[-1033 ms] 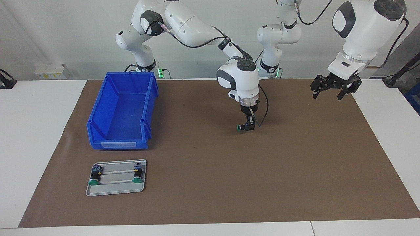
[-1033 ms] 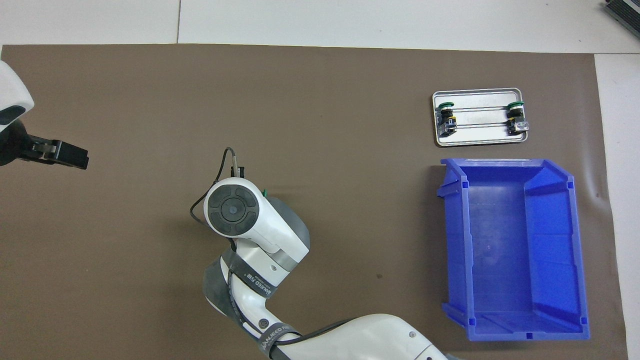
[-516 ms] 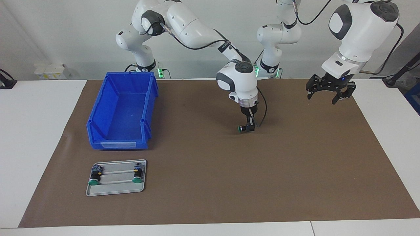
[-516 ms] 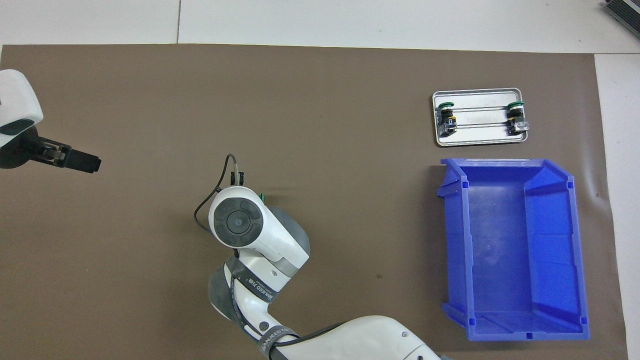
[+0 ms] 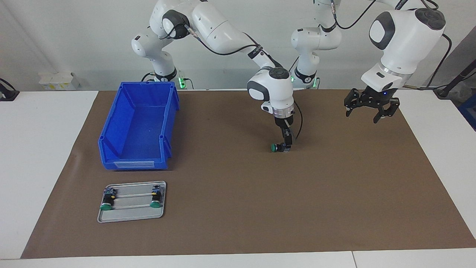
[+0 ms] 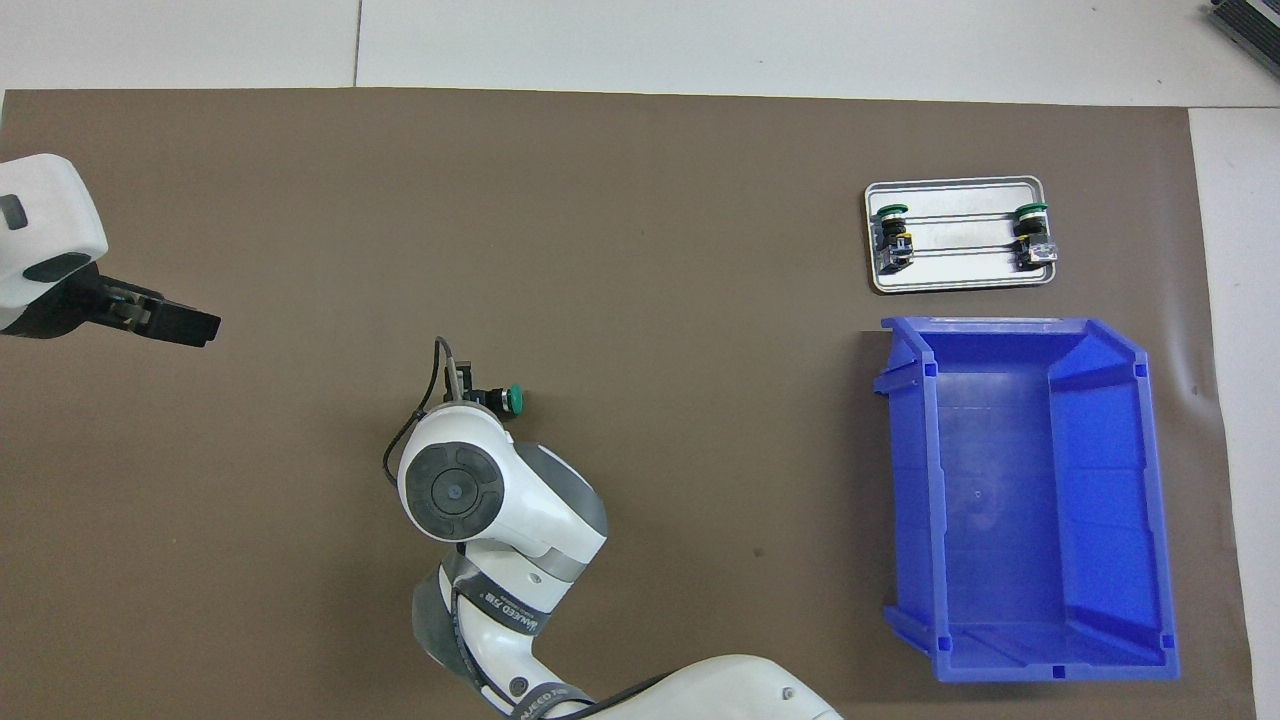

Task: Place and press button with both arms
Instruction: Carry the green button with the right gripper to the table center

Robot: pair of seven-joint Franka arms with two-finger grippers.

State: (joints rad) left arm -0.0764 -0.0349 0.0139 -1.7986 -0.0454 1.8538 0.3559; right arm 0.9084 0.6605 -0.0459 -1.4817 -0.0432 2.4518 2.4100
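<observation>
The button lies on its side on the brown mat near the middle of the table, its green cap pointing toward the right arm's end. My right gripper is down at the mat, right against the button's black body. The white wrist above hides most of it from overhead. Whether it still grips the button I cannot tell. My left gripper hangs open and empty above the mat toward the left arm's end, well apart from the button.
A large empty blue bin stands on the mat toward the right arm's end. Farther from the robots than the bin, a small metal tray holds two more green-capped buttons.
The right arm has lowered the button onto the mat and its wrist has drawn back toward the robots. The left gripper has drifted a little toward the middle of the table.
</observation>
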